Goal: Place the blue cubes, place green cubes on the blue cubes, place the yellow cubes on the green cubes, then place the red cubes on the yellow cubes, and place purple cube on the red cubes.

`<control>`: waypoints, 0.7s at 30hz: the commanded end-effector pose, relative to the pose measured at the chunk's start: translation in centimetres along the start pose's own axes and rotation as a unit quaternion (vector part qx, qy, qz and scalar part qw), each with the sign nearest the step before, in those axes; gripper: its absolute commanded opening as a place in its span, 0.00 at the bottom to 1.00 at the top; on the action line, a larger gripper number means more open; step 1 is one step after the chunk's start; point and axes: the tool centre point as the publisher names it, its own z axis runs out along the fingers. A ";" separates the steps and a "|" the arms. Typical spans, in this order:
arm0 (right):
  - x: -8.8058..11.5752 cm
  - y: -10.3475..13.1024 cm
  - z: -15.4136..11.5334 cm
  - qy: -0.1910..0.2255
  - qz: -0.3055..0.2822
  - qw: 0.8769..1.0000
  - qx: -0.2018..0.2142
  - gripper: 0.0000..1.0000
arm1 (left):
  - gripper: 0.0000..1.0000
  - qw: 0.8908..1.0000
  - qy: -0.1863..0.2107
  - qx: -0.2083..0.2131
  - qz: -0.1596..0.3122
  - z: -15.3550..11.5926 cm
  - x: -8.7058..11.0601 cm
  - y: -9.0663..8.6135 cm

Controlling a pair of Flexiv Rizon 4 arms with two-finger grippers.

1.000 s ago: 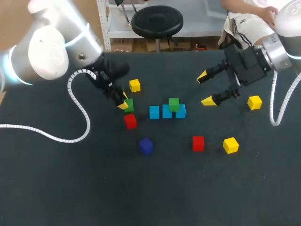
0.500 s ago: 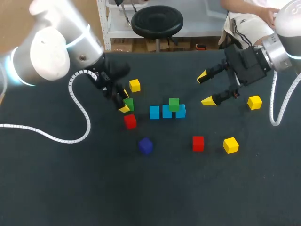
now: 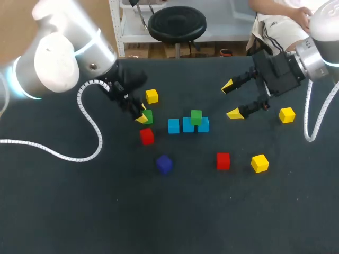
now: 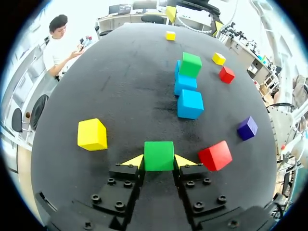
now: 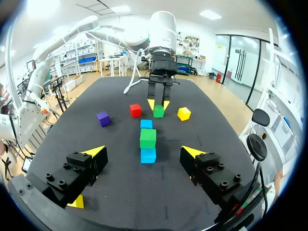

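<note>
Green cube (image 3: 147,116) is clamped by the left gripper (image 3: 142,114) left of centre, near the blue cubes (image 3: 174,126); the right gripper (image 3: 231,99) is parked wide open, upper right.

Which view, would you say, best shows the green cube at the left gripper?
The left wrist view: the left gripper clamps the green cube close up, both fingers touching. Head view: partly hidden by the gripper. Right wrist view: distant.

Surface (image 3: 175,217): a flat, dark charcoal, matte covering of even tone, spanning the head view from side to side. Its far edge runs straight across the upper part; in both wrist views it appears equally dark.
</note>
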 end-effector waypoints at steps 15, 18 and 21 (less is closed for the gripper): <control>0.0 0.1 0.0 0.000 0.000 1.000 0.001 1.00 | 0.00 0.994 -0.019 -0.058 0.091 -4.8 -2.6 -2.4; 0.0 0.1 0.0 0.000 0.000 1.000 0.001 1.00 | 0.00 0.994 -0.012 -0.044 0.099 -5.2 -3.2 -2.9; 0.0 0.1 0.0 0.000 0.000 1.000 0.001 1.00 | 0.00 0.994 0.004 -0.018 0.104 -5.6 -3.9 -3.4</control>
